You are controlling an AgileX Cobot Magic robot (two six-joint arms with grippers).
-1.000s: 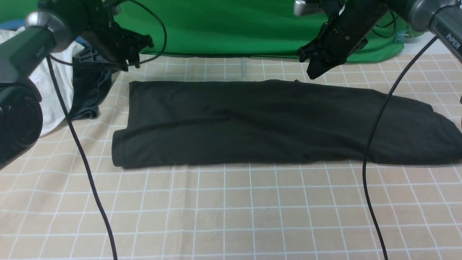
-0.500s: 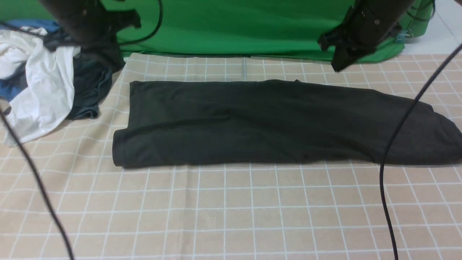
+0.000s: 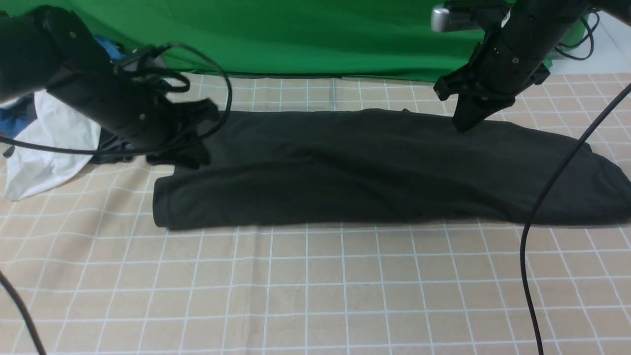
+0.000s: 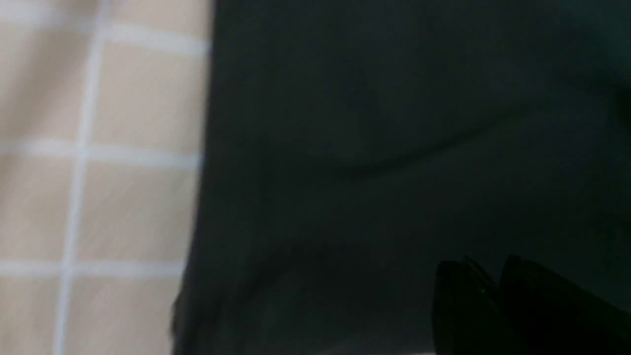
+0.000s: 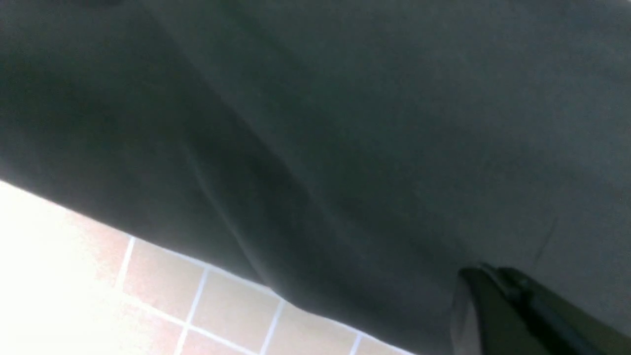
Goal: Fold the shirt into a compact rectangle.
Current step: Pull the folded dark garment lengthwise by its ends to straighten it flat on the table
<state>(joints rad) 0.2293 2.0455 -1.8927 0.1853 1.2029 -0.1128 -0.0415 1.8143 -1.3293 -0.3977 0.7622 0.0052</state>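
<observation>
The black shirt (image 3: 365, 167) lies on the checked cloth as a long band running left to right, its print and label hidden. My left gripper (image 3: 193, 157) hangs low over the band's far left corner, fingers slightly apart; in the left wrist view the tips (image 4: 480, 268) sit just above dark fabric (image 4: 394, 123) near its edge. My right gripper (image 3: 461, 125) points down onto the band's far edge toward the right. In the right wrist view its shut tips (image 5: 485, 272) are above the shirt (image 5: 374, 108), with no fabric seen between them.
A heap of white, blue and dark grey clothes (image 3: 47, 133) lies at the far left behind my left arm. A green backdrop (image 3: 320, 34) closes off the back. Black cables (image 3: 530, 236) hang over the checked tablecloth (image 3: 315, 291) at right and far left.
Both arms have come in from above the table's back edge. The left gripper swung forward onto the shirt's left end; the right gripper moved over its far edge. The shirt has not shifted.
</observation>
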